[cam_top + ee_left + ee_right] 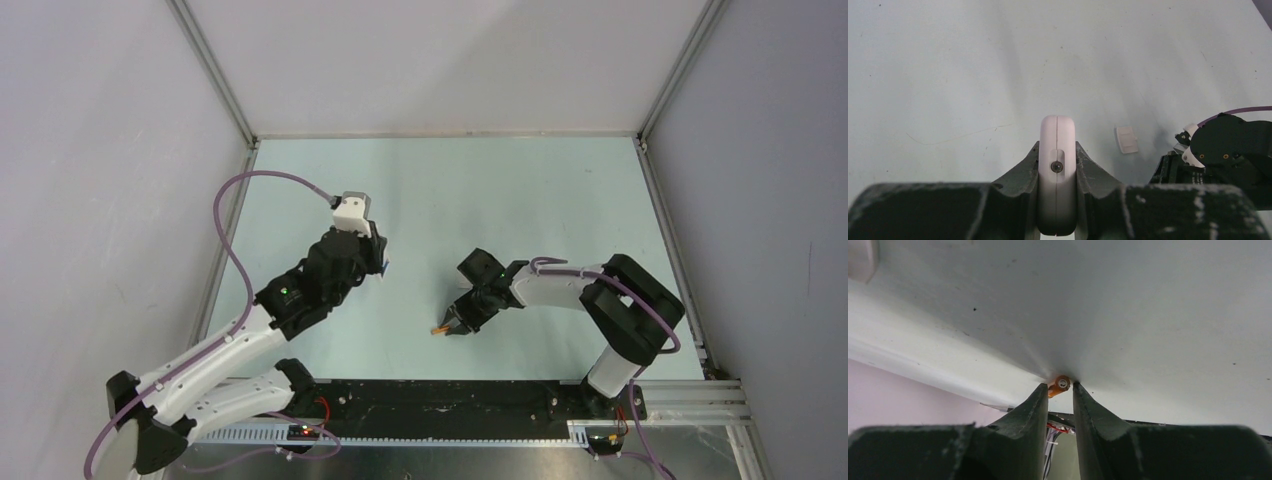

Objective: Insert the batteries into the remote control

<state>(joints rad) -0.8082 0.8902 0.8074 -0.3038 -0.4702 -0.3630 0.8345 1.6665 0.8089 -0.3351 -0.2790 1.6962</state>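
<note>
My left gripper (1058, 152) is shut on the white remote control (1058, 132), held edge-on with a small screw facing the camera; in the top view this gripper (372, 258) hovers left of centre. A small blue spot (383, 265) shows at its tips, possibly the blue battery; I cannot tell. My right gripper (1062, 387) is part open around the orange battery (1061, 384) at its fingertips, against the table. In the top view the orange battery (438, 329) sticks out left of the right gripper (452, 325), near the front edge.
A small white ribbed cover piece (1126, 139) lies on the pale green table (560, 200) between the two grippers. The right arm (1233, 150) shows at the right of the left wrist view. Grey walls enclose the table; a black rail (450, 395) runs along the front.
</note>
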